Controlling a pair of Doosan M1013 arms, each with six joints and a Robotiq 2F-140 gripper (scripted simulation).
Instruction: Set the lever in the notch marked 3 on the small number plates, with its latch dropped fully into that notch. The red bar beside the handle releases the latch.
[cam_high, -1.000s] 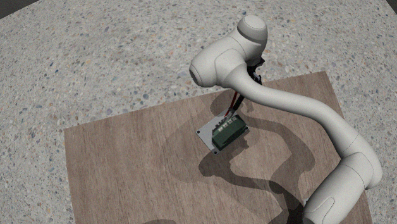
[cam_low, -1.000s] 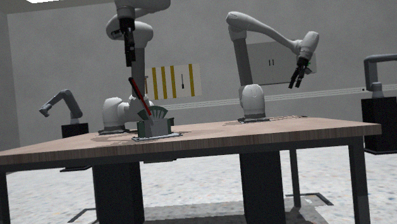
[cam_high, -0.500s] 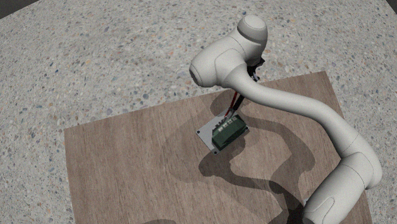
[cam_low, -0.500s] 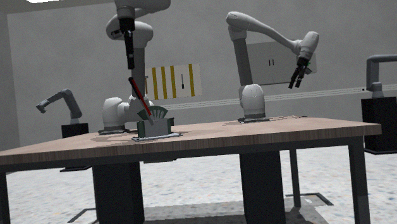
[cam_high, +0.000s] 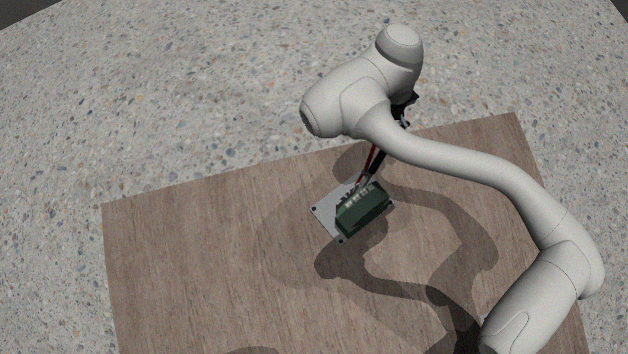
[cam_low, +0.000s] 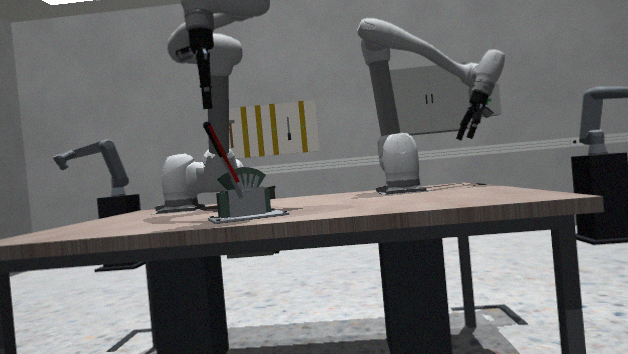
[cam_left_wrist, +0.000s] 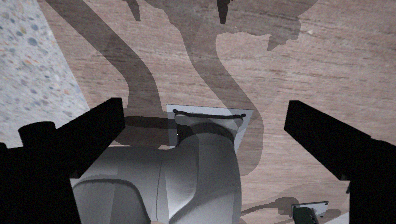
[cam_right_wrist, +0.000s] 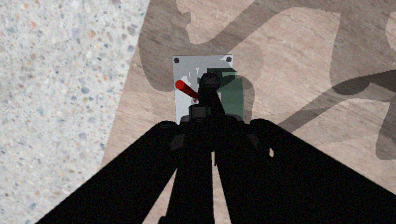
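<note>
Top view, blk lever handle (cam_high: 377, 162) w/ thin red bar (cam_high: 369, 159), wood-grain table (cam_high: 200, 250).

Pale cabinet (cam_low: 425, 102) (on grey wall (cam_low: 320, 50)).

Matt, grained wood tabletop (cam_high: 200, 260) (cam_low: 450, 202) (cam_left_wrist: 320, 65).

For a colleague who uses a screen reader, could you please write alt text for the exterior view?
The right gripper is shut and empty above a tilted lever with a red bar, on a green and grey notched housing on a wooden table. Further right, the left gripper hangs open.
</note>
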